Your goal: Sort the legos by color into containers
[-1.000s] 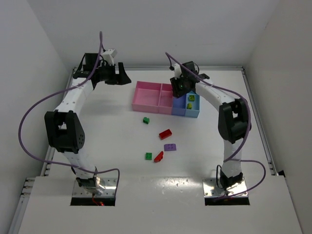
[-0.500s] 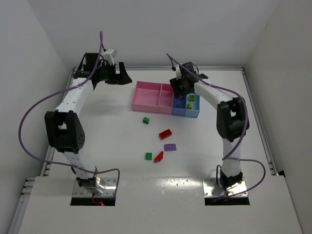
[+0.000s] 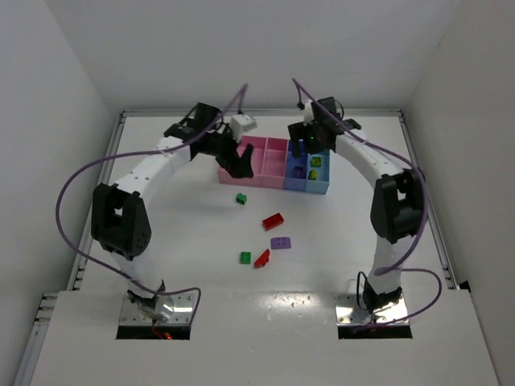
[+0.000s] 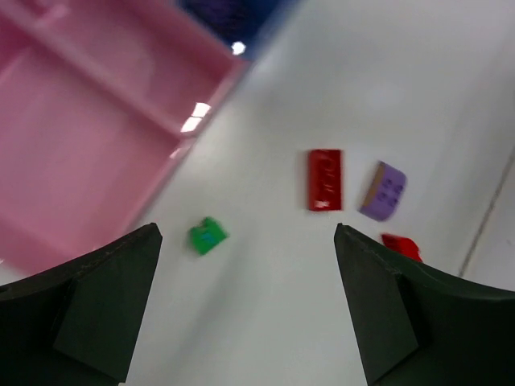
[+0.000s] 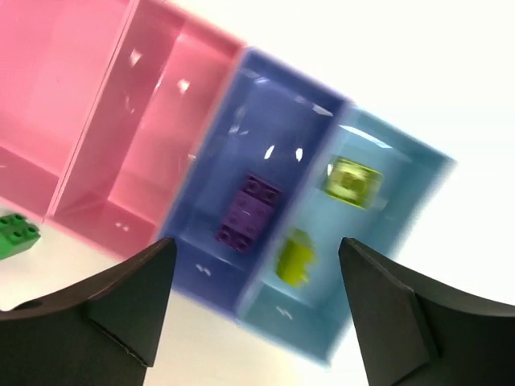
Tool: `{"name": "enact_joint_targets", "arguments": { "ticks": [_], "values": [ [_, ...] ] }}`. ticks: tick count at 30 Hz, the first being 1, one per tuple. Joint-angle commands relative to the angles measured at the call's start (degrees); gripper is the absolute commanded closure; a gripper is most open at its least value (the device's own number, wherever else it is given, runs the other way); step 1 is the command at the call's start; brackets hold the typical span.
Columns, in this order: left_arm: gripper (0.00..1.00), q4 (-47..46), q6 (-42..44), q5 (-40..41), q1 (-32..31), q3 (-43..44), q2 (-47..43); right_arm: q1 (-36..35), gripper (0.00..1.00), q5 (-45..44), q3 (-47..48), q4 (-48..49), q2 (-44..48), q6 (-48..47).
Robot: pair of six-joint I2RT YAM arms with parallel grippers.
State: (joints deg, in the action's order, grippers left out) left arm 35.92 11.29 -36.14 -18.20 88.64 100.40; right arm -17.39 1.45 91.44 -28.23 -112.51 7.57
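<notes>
Done: 3 legos (image 5: 248,211) sitting in blue bins (image 5: 278,133).
Todo: 5 lying on table (image 3: 185,241).
L end effector (image 4: 248,235), R end effector (image 5: 256,246): gaping, empty.

Left gripper (image 3: 239,163): jaws wide, empty
Right gripper (image 3: 303,149): jaws wide, empty
Arms (image 3: 145,170): both arched toward the table (image 3: 193,241)'s far edge

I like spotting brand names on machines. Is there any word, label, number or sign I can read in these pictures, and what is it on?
None can be read.
The left arm, the right arm, the bins and the table show no lettering.
The studs of the purple brick are too blurred to show any mark.
</notes>
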Motion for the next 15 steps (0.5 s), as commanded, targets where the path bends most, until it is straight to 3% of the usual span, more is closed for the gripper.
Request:
{"name": "enact_joint_targets", "arguments": {
  "ticks": [1,7,10,15],
  "values": [
    [0.04,10.02,13.75,2.45,-10.78,1.36,-3.46,4.46,0.17,0.74,-1.08,-0.24,10.62,1.92],
    [0.13,16.52,20.51,14.15,-30.47,2.67,2.07,14.65,0.17,0.22,-9.34,-2.53,16.00,0.60],
    [0.16,23.46,22.46,18.64,-35.75,9.15,9.18,21.74,0.17,4.41,-14.17,-2.01,18.81,0.60],
    [0.17,26.57,22.99,21.19,-37.61,13.93,15.26,28.19,0.17,8.47,-14.63,-3.50,20.14,0.07]
  ]
}}
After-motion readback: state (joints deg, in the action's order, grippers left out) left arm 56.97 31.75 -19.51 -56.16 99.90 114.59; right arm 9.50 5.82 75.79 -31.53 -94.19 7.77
